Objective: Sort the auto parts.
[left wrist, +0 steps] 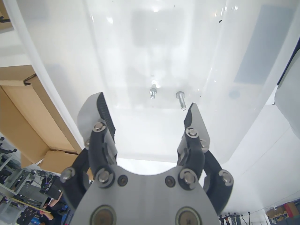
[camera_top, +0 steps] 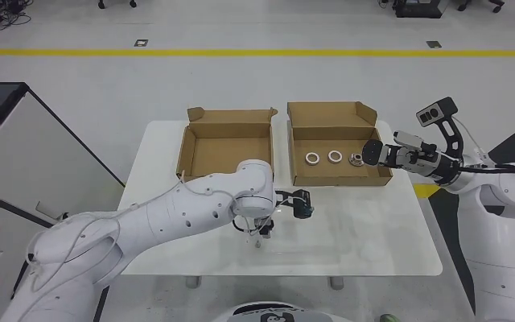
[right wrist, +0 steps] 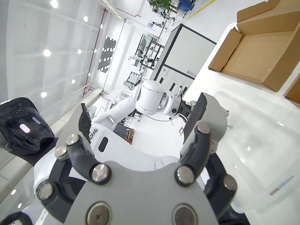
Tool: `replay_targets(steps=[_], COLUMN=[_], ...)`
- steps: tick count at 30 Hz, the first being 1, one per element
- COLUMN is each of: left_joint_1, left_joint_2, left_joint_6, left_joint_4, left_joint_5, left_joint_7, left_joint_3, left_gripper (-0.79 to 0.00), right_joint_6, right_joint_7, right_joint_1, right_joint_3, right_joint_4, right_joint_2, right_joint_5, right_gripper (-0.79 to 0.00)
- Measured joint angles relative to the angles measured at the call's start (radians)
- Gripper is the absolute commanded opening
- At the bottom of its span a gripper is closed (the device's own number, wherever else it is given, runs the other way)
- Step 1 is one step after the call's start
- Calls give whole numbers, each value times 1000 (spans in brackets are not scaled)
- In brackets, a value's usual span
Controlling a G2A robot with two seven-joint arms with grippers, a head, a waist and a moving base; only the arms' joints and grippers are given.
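Short lettering on white arm [right wrist: 126, 148]

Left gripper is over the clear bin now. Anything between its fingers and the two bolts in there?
Nothing visible does. The left gripper hangs open over the clear bin; the hex-head bolt and the second bolt lie bare on its floor just past the fingertips, apart from each other.
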Motion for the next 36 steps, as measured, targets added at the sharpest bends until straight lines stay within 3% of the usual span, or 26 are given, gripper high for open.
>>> replay_targets(steps=[24, 36], left_joint_1=[23, 36], left_joint_2=[-51, -60], left_joint_6=[19, 29], left_joint_4=[125, 157], left_joint_5=[-5, -4], left_joint_7=[-19, -29], left_joint_3=[29, 29], left_gripper=[-449, -462], right_joint_6=[0, 0], right_joint_7=[0, 0], right_joint_1=[0, 0], right_joint_3=[0, 0], right_joint_4=[0, 0], right_joint_2=[0, 0], right_joint_5=[0, 0], right_gripper=[0, 0])
